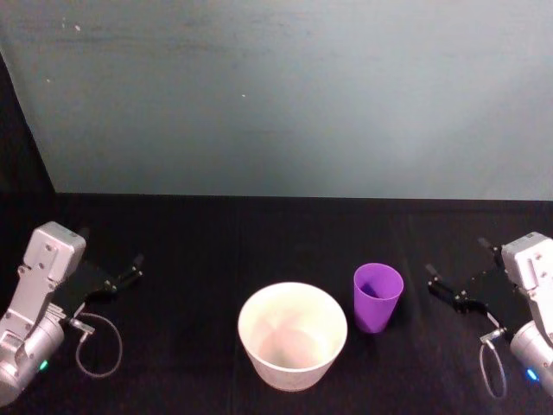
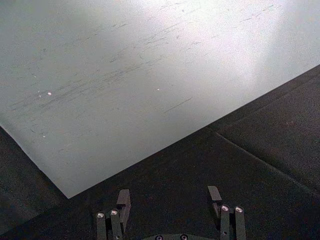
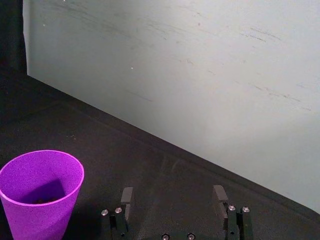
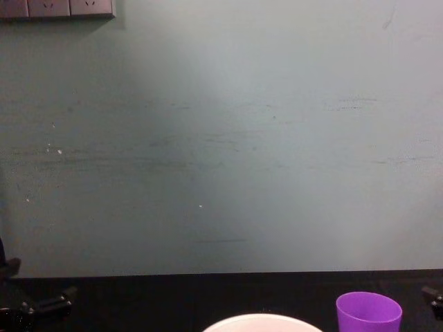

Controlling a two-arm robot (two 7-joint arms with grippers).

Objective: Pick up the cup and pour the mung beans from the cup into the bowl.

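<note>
One cup (image 1: 378, 298) stands upright at 2 o'clock of one bowl (image 1: 289, 367). Two grippers flank them: left gripper (image 1: 112, 251), right gripper (image 1: 456, 258), fingers apart, empty.

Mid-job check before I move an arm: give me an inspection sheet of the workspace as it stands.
Surface: black table, nothing spilled that I can see.
Job's things: purple cup upright, just right of the white bowl and apart from it; something dark in its bottom, too dim to identify. The bowl is upright and looks empty.
Clutter: nothing seen.
Tools: left tool open, low at the table's left, far from the bowl. Right tool open, at the table's right beside the cup, not touching it.
Cables: left cable loop and right cable loop hang by the wrists, away from the cup and the bowl.
Surroundings: pale wall behind; sockets high on it.
</note>
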